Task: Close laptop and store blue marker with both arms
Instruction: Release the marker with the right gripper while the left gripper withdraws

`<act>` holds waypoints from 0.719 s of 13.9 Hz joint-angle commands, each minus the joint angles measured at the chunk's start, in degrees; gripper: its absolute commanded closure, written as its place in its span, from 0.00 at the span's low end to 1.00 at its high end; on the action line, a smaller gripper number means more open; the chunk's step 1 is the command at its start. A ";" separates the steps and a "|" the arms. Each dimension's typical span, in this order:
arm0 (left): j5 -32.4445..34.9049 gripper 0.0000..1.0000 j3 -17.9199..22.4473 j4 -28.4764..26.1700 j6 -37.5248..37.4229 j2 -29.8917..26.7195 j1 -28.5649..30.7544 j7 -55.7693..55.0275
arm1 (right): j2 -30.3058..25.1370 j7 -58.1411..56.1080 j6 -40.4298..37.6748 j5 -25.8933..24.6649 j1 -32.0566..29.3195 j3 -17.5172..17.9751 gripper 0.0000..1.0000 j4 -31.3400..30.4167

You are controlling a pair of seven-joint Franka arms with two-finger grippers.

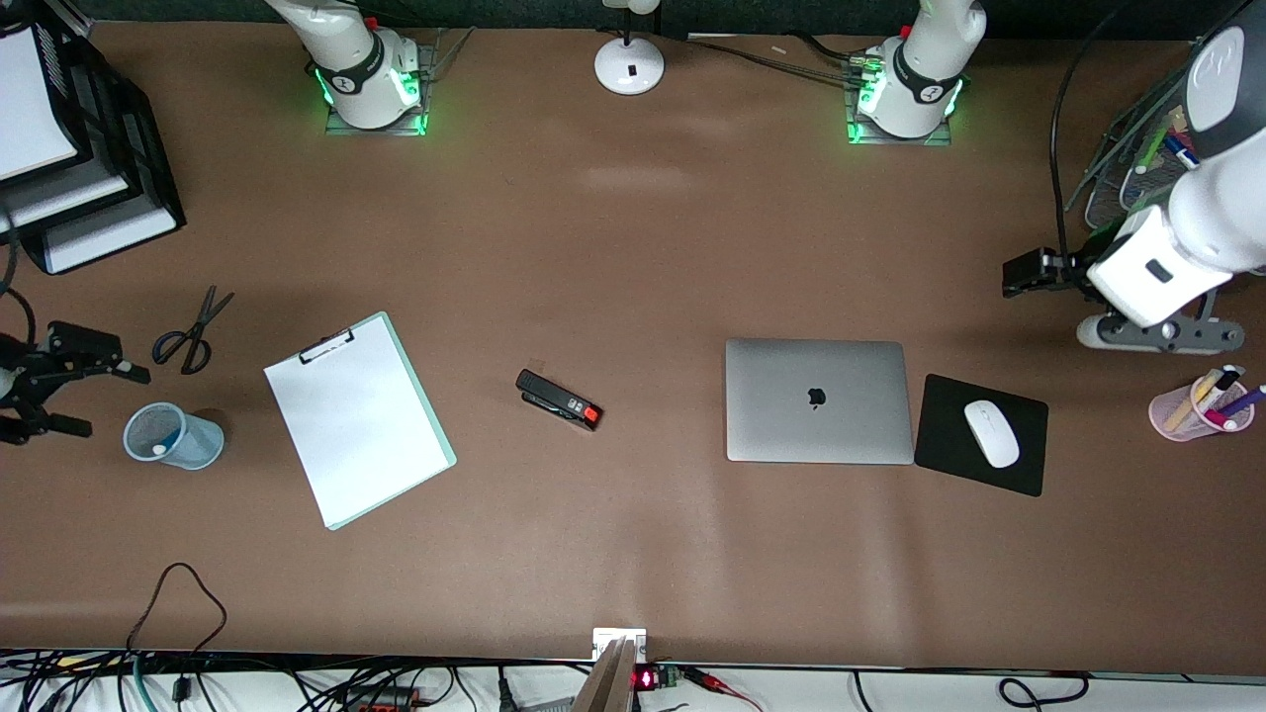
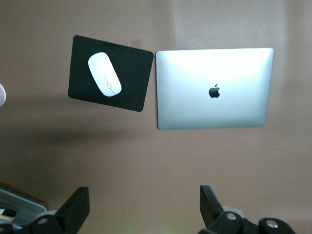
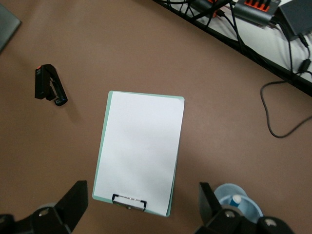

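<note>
- Front view: the laptop (image 1: 819, 400) lies shut and flat on the brown counter (image 1: 633, 247), lid up with the dark apple logo showing, toward the left arm's end. Just beside it, still closer to that end, a white mouse (image 1: 991, 433) sits on a black mouse pad (image 1: 949, 460).
- Front view: a black stapler (image 1: 559, 400) lies near the middle; a clipboard (image 1: 358, 419) with white paper, scissors (image 1: 191, 333) and a blue mesh cup (image 1: 173, 436) lie toward the right arm's end. The blue marker (image 1: 160, 449) stands inside that cup, its white end and part of its blue body visible.
- Front view: the left gripper (image 1: 1029, 272) hangs at the left arm's end of the counter, the right gripper (image 1: 59, 381) at the right arm's end beside the cup; both arms are moving.
- Left wrist view: the left gripper (image 2: 141, 209) hovers over bare counter with its jaws wide apart, gripping nothing; the closed laptop (image 2: 214, 88) and the mouse (image 2: 104, 74) are in sight.
- Right wrist view: the right gripper (image 3: 141, 209) has its jaws wide apart and empty above the counter beside the clipboard (image 3: 140, 151); the blue marker (image 3: 236, 200) shows in the cup (image 3: 247, 209), the stapler (image 3: 48, 85) farther off.
</note>
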 commanded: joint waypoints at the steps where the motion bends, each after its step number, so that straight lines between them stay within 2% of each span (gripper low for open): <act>1: -1.91 0.00 6.30 -12.14 12.59 -9.63 -2.08 1.49 | -4.96 11.47 -2.84 -7.00 4.44 -0.37 0.00 -3.01; 2: -1.91 0.00 7.89 -14.60 15.43 -11.04 -2.87 2.53 | -6.01 16.12 -4.69 -8.50 5.23 -0.37 0.00 -3.19; 3: -1.82 0.00 8.08 -15.15 14.50 -11.84 -3.14 4.46 | -6.89 19.39 -6.45 -9.99 5.85 -0.28 0.00 -3.63; 7: -1.21 0.00 7.65 -11.04 5.99 -11.41 -3.85 5.36 | -12.77 32.30 -8.84 -15.09 9.71 -0.28 0.00 -9.23; 10: -1.12 0.00 7.29 -9.36 4.91 -10.44 -3.93 5.62 | -18.05 37.69 -7.79 -17.30 10.95 -0.28 0.00 -16.00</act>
